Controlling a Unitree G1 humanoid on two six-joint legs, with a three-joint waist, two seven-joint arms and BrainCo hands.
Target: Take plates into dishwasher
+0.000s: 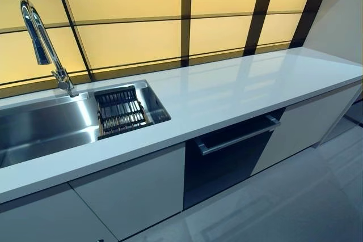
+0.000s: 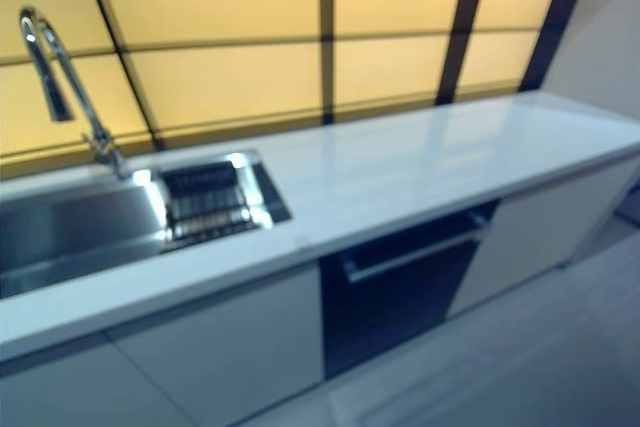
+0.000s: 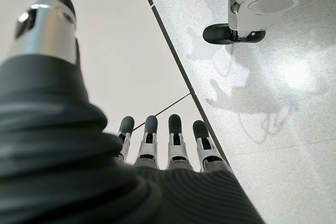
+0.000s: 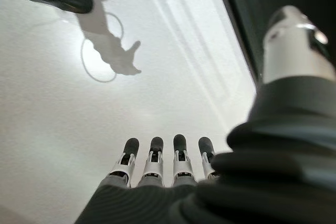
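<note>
**Hands low, dishwasher shut**

The long white countertop (image 1: 238, 89) runs across the head views, with the steel sink (image 1: 39, 126) set into it. Below it sits the dark dishwasher (image 1: 227, 160), door closed, handle bar across the top. A dish rack (image 1: 120, 111) lies in the sink, beside the tall faucet (image 1: 42, 43). The left hand (image 3: 157, 145) hangs over the floor (image 3: 273, 129), fingers straight, holding nothing. The right hand (image 4: 163, 158) likewise, fingers extended and empty. No plates visible.

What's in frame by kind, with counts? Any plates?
Plates: 0 visible
Faucet: 1
Sink: 1
Dish rack in the sink: 1
Dishwasher, door shut: 1
Robot hands: 2, left hand and right hand, both open and empty
Total: 6
</note>
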